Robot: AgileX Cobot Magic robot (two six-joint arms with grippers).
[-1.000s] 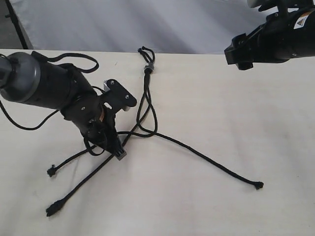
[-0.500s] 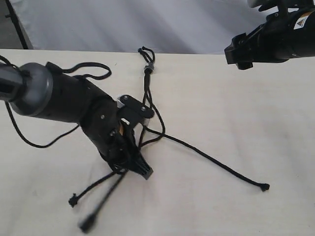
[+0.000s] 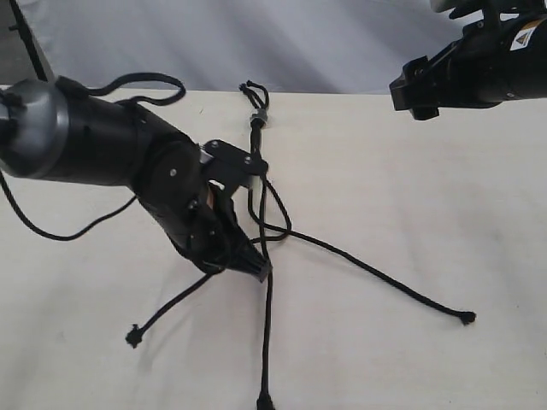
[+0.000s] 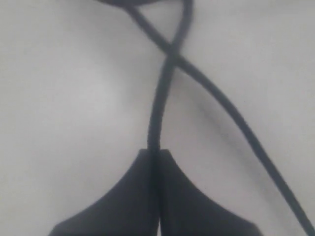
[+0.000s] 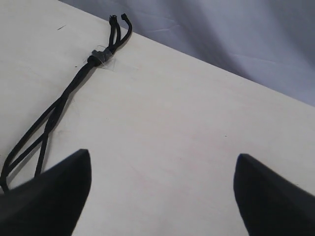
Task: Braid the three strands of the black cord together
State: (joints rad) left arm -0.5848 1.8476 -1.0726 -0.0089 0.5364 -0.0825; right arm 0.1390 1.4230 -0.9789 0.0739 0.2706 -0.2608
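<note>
- Plain pale wooden table with a white cloth backdrop hanging behind it.
- The black cord lies around the middle of the table. Its knot with the grey band sits up near the far edge, with the short loops poking out past it toward the backdrop.
- From the knot the three strands run down close together, tangle and cross each other about mid-table, then fan out.
- The left-hand strand comes out from under the left arm and ends in a knotted tip at the lower left.
- The right-hand strand runs off diagonally on its own, and its tip lies well apart from the others at the lower right.
- The middle strand goes pretty much straight down toward the near edge.
- The left gripper is low over the table and clamped tight on that middle strand. In the left wrist view the fingers are pressed together with the strand coming out between them, and a second strand crosses it just ahead of the tips.
- The right gripper hangs up over the far right corner, jaws spread wide, nothing in them and well away from the cord.
- A glossy arm cable loops behind the left arm.
</note>
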